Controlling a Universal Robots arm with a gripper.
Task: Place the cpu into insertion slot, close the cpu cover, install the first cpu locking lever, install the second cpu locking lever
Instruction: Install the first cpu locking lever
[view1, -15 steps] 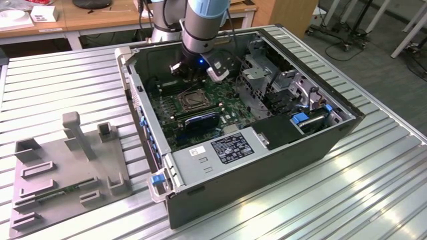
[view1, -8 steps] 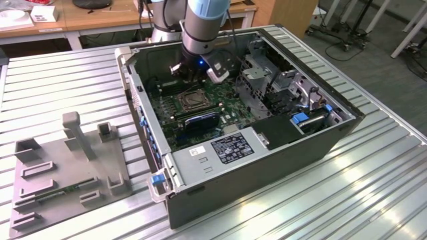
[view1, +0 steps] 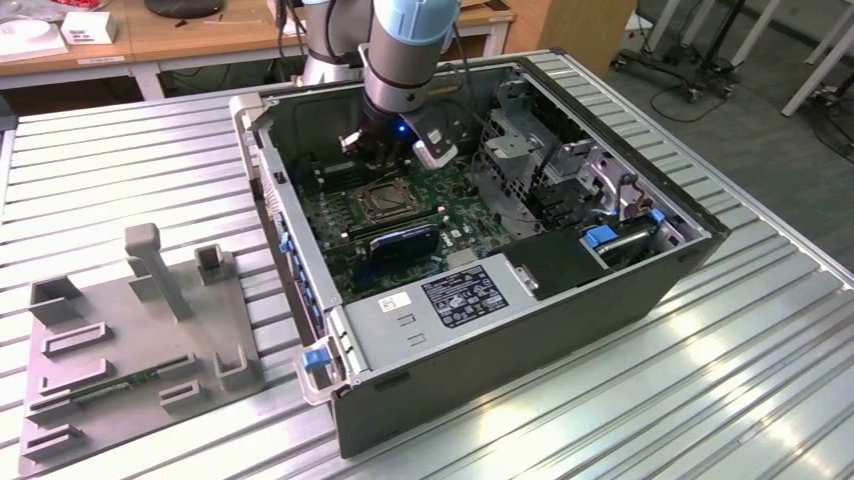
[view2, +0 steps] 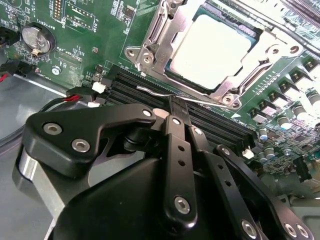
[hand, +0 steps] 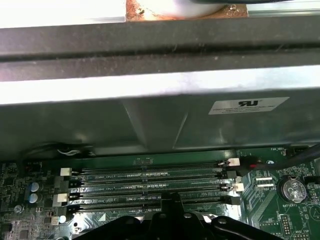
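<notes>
Fingers (view2: 176, 107) pressed together, tips down over a thin lever (view2: 160, 92) beside the cpu cover (view2: 165, 37).

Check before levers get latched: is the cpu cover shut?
Shut: in the second wrist view the cpu cover lies flat, framing the seated cpu.

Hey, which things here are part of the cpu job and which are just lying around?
Part of the job:
- cpu, seated in the insertion slot
- cpu cover, down around the chip
- locking lever, a thin wire beside the socket
- gripper, close to that lever

Just lying about:
- memory slots
- coin battery
- grey fixture block outside the computer case
</notes>
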